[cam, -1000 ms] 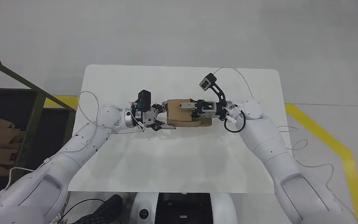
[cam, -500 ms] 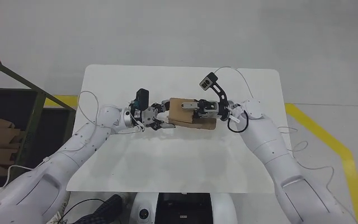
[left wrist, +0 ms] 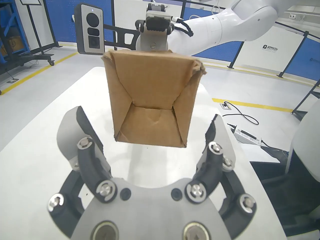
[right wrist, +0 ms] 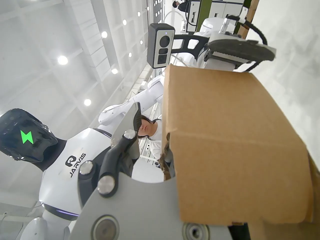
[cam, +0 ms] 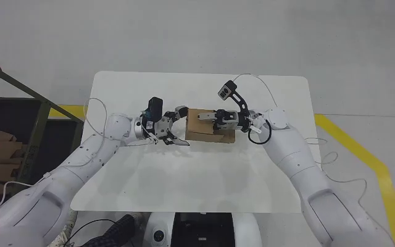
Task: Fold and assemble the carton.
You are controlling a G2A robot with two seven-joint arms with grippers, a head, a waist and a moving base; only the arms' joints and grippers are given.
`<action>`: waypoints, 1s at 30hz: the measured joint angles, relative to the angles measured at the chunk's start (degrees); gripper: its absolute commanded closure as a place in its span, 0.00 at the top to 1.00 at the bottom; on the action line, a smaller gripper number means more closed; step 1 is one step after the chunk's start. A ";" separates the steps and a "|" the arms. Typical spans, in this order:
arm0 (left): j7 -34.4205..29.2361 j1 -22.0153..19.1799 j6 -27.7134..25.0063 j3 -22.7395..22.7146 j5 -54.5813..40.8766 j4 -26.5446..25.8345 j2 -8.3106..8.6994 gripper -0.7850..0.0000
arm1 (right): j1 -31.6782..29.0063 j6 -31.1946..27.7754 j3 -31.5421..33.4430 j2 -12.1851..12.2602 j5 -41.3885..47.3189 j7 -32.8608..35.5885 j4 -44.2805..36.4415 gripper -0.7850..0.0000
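Observation:
The brown carton hangs well above the middle of the white table. My right gripper is shut on its far end; in the right wrist view one finger shows beside the carton and the other is hidden behind it. My left gripper is open at the opposite end, a short gap away and not touching. In the left wrist view the carton faces my left gripper with its end flaps pushed inward.
A dark rack with cardboard pieces stands beside the table's left edge. Yellow floor tape runs along the right. Bare tabletop surrounds the carton on all sides.
My left gripper has drawn back from the carton's end and spread its fingers wider. The carton has shifted slightly in the right gripper's hold.

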 measured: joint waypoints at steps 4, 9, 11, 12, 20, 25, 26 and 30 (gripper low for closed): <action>-0.55 -0.01 0.08 -0.38 1.22 -0.59 -0.14 1.00 | 0.39 0.00 -0.47 -0.40 0.12 0.01 0.41 0.21; -2.15 0.15 1.12 -0.50 2.55 -1.12 -0.60 1.00 | 0.62 0.07 -0.80 -0.70 -0.03 0.07 0.54 0.20; -2.46 0.22 1.40 -0.59 2.93 -1.15 -0.80 1.00 | 0.65 0.07 -0.86 -0.79 -0.11 0.07 0.63 0.20; -2.52 0.25 1.40 -0.67 3.07 -1.11 -0.89 1.00 | 0.66 0.09 -0.88 -0.83 -0.11 0.09 0.69 0.19; -3.34 0.39 1.24 -1.43 3.52 -0.69 -1.40 0.68 | 0.83 -0.11 -1.27 -1.20 -0.73 -0.11 1.10 0.19; -4.11 0.60 1.02 -1.89 3.32 -0.37 -1.73 0.59 | 0.99 -0.18 -1.30 -1.36 -1.00 -0.17 1.29 0.19; -4.20 0.65 0.98 -1.98 3.22 -0.31 -1.79 0.59 | 1.00 -0.20 -1.29 -1.38 -1.04 -0.20 1.29 0.19; -4.61 0.84 0.58 -2.41 2.92 -0.12 -2.04 0.62 | 1.01 -0.21 -1.20 -1.45 -1.18 -0.21 1.35 0.20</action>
